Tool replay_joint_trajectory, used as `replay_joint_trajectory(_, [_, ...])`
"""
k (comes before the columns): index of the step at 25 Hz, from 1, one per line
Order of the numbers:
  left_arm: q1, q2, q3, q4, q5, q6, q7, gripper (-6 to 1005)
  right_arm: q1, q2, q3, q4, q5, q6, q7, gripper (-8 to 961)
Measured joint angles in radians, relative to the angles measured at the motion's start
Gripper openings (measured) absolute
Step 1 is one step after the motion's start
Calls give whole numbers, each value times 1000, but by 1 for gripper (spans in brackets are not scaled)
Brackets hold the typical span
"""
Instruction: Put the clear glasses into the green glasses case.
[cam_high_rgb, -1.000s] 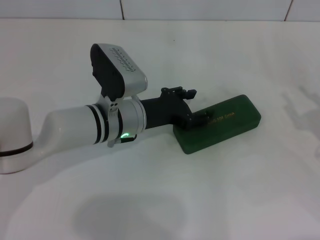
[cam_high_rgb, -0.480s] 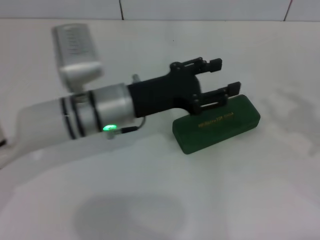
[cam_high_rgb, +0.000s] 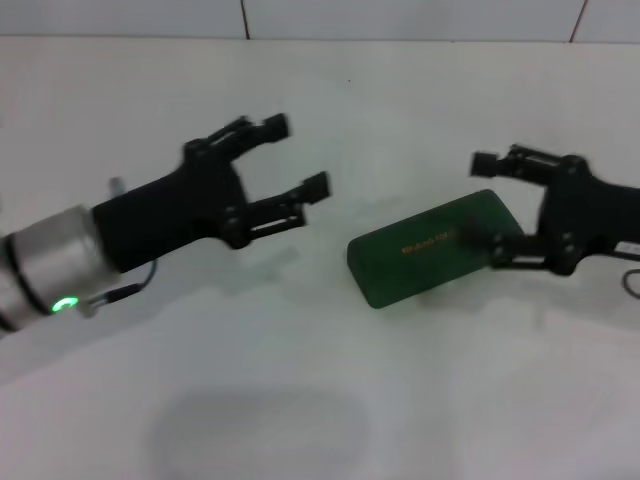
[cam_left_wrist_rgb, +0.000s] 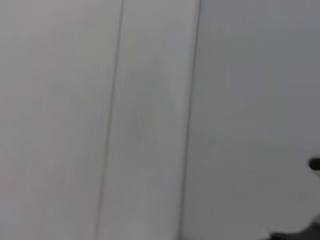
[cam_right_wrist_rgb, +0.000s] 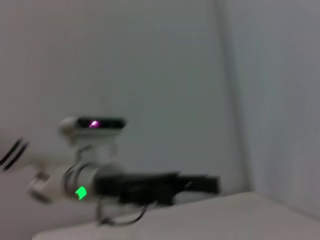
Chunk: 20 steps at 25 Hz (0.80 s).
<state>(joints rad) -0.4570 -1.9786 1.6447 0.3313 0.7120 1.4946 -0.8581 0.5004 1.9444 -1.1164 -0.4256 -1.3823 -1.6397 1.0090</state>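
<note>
The green glasses case (cam_high_rgb: 436, 248) lies shut and angled on the white table (cam_high_rgb: 320, 400), gold lettering across its dark lid, with bare table open in front of it and to its left. The right hand (cam_high_rgb: 480, 200) reaches in from the right edge, fingers spread (one above the case's far end, one over its right half). The left hand (cam_high_rgb: 300, 155) hovers well apart to the left, fingers spread and holding nothing. The right wrist view alone shows the left arm (cam_right_wrist_rgb: 85, 187) side-on against a white wall (cam_right_wrist_rgb: 150, 75); the left wrist view shows little but pale wall.
</note>
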Motion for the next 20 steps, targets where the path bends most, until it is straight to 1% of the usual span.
replay_joint_trajectory(2, [32,-1,-30,1,1,20,29,835,-6,21,3,-51,-43,15,-1,704])
replay_joint_trajectory(4, [57,-3,-54,1,3,25,46,840,-6,34,6,-69,-65,43,-3,785])
replay_joint_trajectory(7, [67,-1,-63,-4,17,26,51,893,0,48,7,-71,-69,85,-13,847])
replay_joint_trajectory(9, [65,1,-63,-7,34,25,56,893,1,58,6,-73,-70,100,-27,888])
replay_joint_trajectory(12, [62,3,-63,-6,56,22,75,893,-1,67,6,-74,-71,105,-56,888])
replay_joint_trajectory(20, [48,11,-64,-4,73,17,106,893,3,71,10,-73,-62,114,-66,888])
